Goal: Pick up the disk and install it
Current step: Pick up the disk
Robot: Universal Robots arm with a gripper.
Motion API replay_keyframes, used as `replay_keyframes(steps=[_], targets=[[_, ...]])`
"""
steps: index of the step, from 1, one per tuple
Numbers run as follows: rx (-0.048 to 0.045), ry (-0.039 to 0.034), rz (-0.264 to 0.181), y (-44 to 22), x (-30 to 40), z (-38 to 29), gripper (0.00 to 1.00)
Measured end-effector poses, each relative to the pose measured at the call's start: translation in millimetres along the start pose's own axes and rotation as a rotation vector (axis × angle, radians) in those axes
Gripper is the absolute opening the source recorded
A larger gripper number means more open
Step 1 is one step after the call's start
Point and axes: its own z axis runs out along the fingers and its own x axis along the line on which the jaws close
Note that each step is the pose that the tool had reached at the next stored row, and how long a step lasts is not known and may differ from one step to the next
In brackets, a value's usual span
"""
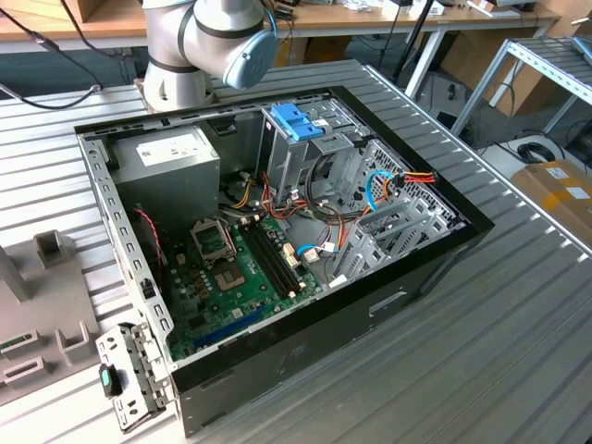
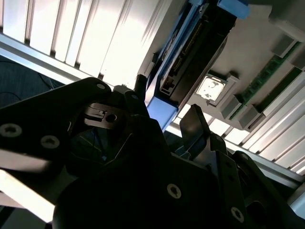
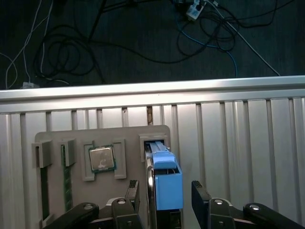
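Note:
The disk [image 3: 164,183], dark with a bright blue carrier rail, stands on edge in a slot of a grey fixture plate [image 3: 71,136]. In both wrist views my gripper [image 3: 166,198] straddles it, open. One dark finger [image 3: 134,190] sits on each side, with a small gap to the disk. In the second wrist view the disk [image 2: 190,57] runs away from the gripper [image 2: 167,99] between the fingertips [image 2: 194,121]. The exterior view shows the open computer case [image 1: 435,268] with its upright metal drive cage [image 1: 319,157].
The fixture plate also holds a processor chip [image 3: 101,158] and two memory sticks [image 3: 44,191]. The slatted metal table [image 3: 248,143] ends just beyond the plate, with cables on the dark floor past it. The arm's base [image 1: 185,55] stands behind the case.

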Motion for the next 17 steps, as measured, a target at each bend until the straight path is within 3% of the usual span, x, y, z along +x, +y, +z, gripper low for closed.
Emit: replay_keyframes(steps=[17], targets=[[-0.0002,0.0001,0.000,3.8,0.6,13.2,0.56]])
